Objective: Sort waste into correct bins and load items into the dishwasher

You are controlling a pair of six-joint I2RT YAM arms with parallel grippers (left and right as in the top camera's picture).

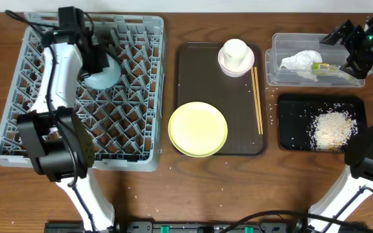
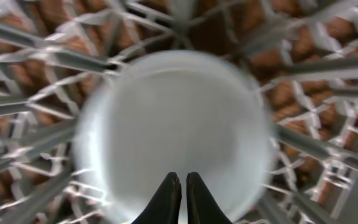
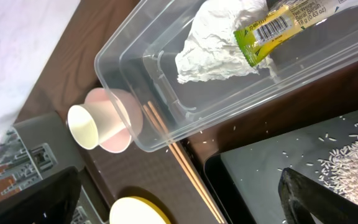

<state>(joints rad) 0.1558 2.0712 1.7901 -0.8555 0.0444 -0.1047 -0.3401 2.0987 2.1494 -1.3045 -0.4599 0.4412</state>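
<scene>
The light blue bowl (image 1: 103, 76) sits in the grey dishwasher rack (image 1: 135, 123). My left gripper (image 1: 98, 57) hovers right over it; in the left wrist view its fingers (image 2: 182, 182) are shut and empty above the blurred bowl (image 2: 173, 118). The tissue (image 1: 300, 61) and yellow-green wrapper (image 1: 327, 66) lie in the clear tub (image 1: 274, 65). My right gripper (image 1: 357, 48) is open and empty above the tub's right end. The yellow plate (image 1: 198, 128), the cream cup (image 1: 234, 50) in the pink bowl (image 1: 236, 67) and the chopsticks (image 1: 258, 100) are on the brown tray.
The brown tray (image 1: 190, 71) lies between the rack and the bins. The black tray (image 1: 293, 123) holds a rice pile (image 1: 332, 128) in front of the tub. Loose grains dot the table near it. The right wrist view shows the tub (image 3: 160, 112), tissue (image 3: 216, 50) and chopsticks (image 3: 179, 158).
</scene>
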